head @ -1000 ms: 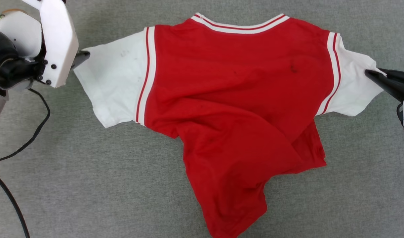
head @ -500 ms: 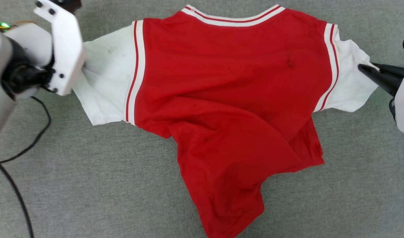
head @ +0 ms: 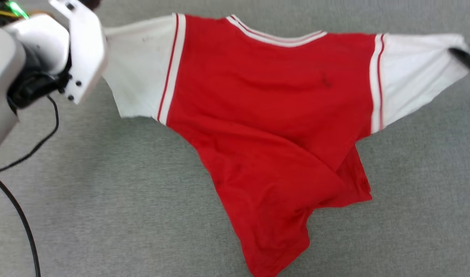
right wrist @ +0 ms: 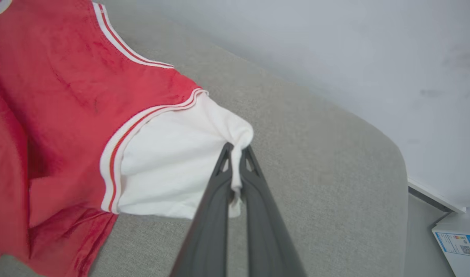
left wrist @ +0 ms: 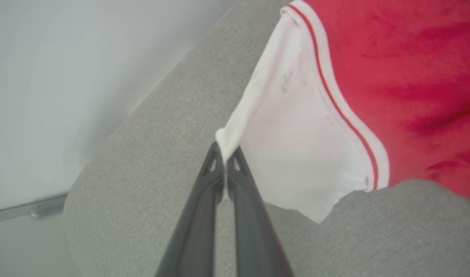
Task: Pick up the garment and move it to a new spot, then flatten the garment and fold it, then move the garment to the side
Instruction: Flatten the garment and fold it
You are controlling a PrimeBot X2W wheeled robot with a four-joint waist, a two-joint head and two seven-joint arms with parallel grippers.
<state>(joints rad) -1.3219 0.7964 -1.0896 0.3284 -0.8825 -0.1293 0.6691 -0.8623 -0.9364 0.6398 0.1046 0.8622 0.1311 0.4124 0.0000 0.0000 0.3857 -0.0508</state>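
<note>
We hold the garment [head: 265, 115] stretched across the grey surface [head: 104, 192]: left gripper [left wrist: 224, 154] clenched on its upper-left white edge, right gripper [right wrist: 237, 152] clenched on its upper-right.

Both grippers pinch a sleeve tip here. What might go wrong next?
1. The left gripper holds only the very corner of a white sleeve of the garment; under tension it may slip free.
2. The right gripper holds a bunched sleeve edge, likewise little cloth.
3. The red lower half lies folded over itself, so flattening may trap that crease.
</note>
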